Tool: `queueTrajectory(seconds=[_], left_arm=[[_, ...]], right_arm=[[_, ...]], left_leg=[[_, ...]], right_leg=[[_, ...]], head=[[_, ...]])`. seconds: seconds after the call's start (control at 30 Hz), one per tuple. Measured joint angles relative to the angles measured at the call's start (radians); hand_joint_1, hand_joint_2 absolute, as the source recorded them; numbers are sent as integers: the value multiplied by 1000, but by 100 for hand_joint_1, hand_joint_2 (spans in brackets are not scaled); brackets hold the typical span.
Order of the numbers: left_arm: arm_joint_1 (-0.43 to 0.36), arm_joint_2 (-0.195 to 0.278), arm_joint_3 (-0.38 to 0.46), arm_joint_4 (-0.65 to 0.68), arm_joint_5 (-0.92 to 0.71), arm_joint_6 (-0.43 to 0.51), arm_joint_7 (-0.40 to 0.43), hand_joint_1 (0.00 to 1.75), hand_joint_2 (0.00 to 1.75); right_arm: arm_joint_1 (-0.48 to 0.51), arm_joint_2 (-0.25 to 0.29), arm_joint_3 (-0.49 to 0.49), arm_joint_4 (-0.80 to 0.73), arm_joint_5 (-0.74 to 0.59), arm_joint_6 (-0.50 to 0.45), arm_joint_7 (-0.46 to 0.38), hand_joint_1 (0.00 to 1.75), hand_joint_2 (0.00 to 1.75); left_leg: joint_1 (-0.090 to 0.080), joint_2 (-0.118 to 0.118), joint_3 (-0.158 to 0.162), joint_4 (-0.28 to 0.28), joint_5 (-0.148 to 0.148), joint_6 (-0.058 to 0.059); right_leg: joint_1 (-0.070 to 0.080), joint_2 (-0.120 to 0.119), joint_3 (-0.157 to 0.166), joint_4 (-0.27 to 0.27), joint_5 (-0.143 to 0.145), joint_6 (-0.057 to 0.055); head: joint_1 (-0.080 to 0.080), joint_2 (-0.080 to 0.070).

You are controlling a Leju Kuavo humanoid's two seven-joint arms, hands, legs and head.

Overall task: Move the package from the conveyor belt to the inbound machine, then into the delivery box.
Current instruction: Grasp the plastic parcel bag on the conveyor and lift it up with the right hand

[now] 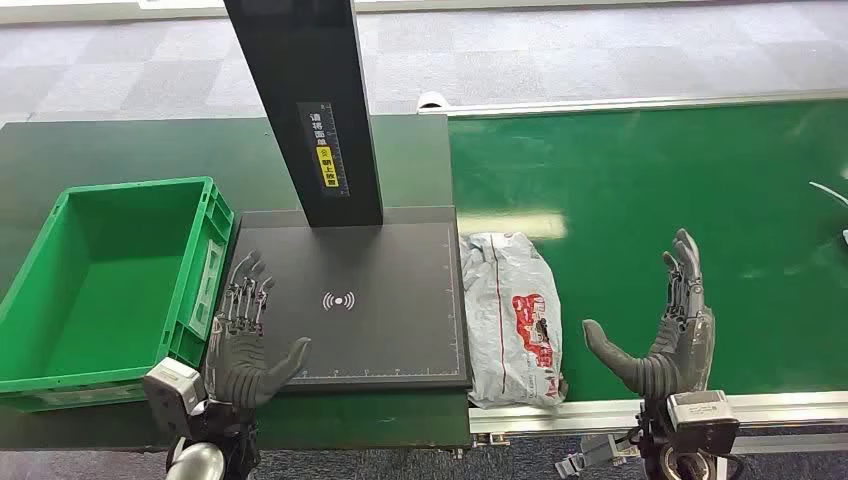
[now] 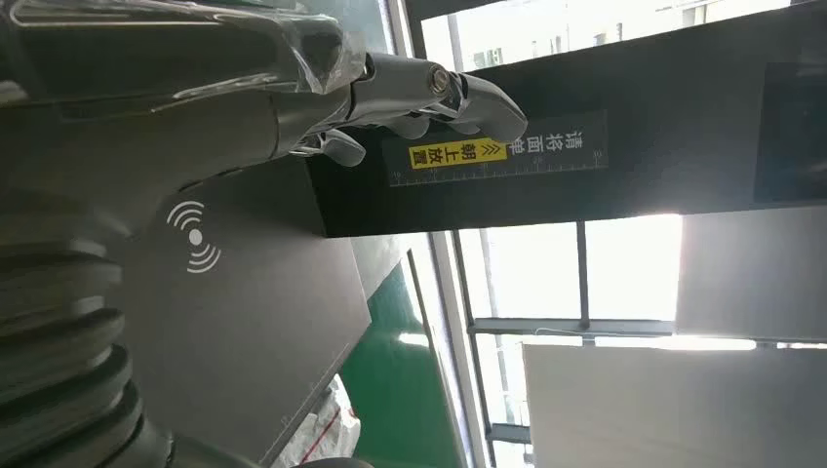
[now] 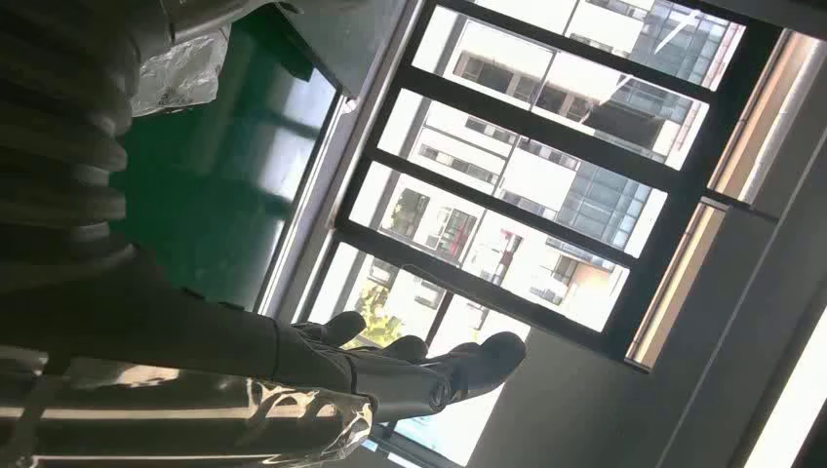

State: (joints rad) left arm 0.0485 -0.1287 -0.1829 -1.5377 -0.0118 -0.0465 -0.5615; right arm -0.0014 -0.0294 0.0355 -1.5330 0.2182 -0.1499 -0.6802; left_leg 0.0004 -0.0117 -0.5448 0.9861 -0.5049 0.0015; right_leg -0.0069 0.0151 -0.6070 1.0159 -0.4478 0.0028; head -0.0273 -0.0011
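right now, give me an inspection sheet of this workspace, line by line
Surface: green conveyor belt beside a dark table.
Job's things: grey package with red print lies on the belt against the inbound machine; its black platform is bare. Green delivery box is empty.
Clutter: nothing seen.
Hands: left hand is open over the platform's edge; right hand is open over the belt, apart from the package.
Cables: a thin white line at the belt's far right; unclear what it is.
Surroundings: grey carpet tiles; large windows.
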Motion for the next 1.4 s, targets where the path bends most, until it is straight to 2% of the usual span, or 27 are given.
queueTrajectory(seconds=[0.27,0.57,0.83,1.2,1.4], left_arm=[[-27,3,-19,9,7,6,5,0,175],[-100,15,-55,53,43,14,2,0,175],[-133,29,-69,75,65,16,-3,0,175],[-142,34,-78,80,72,15,-4,0,175],[-141,40,-75,79,100,-3,-23,0,175]], right_arm=[[30,0,0,-22,-3,-6,5,0,175],[93,-9,-7,-69,-16,-20,8,0,175],[86,-22,-6,-60,-53,37,38,0,175],[77,-29,-4,-48,-52,42,41,0,175],[70,-37,15,-29,0,47,54,0,175]], left_leg=[[0,0,1,0,0,0],[0,0,0,0,0,0],[0,0,0,0,0,0],[0,0,0,0,0,0],[0,0,0,0,0,0]], right_leg=[[0,0,0,0,0,0],[0,0,0,0,0,0],[0,0,0,0,0,0],[0,0,0,0,0,0],[0,0,1,0,0,0]], head=[[0,0],[0,0],[0,0],[0,0],[0,0]])
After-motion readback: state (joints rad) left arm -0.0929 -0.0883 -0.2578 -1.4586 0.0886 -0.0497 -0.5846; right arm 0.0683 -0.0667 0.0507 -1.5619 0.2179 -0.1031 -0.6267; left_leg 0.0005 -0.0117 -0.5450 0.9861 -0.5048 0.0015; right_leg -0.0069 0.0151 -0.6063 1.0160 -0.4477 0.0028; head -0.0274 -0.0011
